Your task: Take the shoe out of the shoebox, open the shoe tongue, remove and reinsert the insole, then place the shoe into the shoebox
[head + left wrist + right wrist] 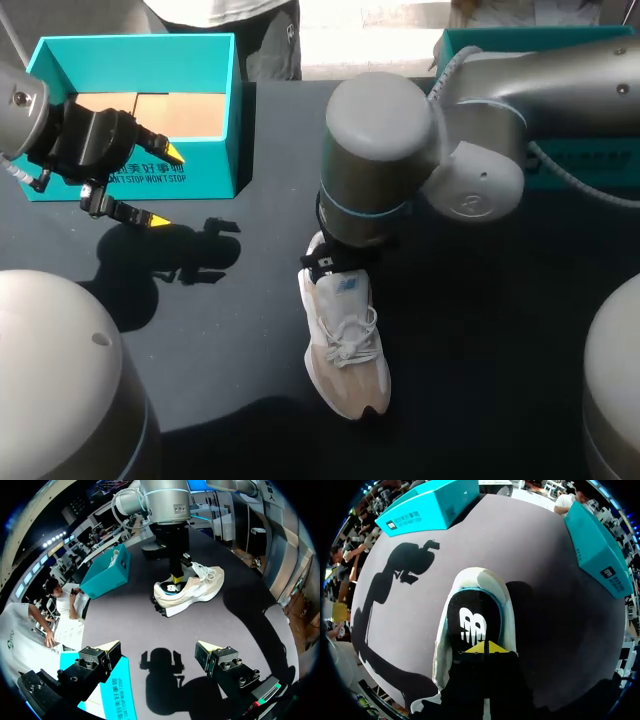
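Observation:
A white and beige sneaker (345, 345) lies on the dark table, toe toward the front edge. My right gripper (485, 648) is shut, its yellow tips together down in the heel opening, on the black insole (472, 617). In the left wrist view the sneaker (192, 587) lies ahead, with the right gripper (175, 576) standing in its heel. The open teal shoebox (140, 110) sits at the back left. My left gripper (166, 188) hangs open and empty just in front of that box, its fingers (107, 655) wide apart.
A second teal box (580, 100) lies at the back right, partly behind my right arm (470, 130). In the right wrist view the shoebox (427, 507) and the second box (597, 545) flank the far side of the table (535, 610).

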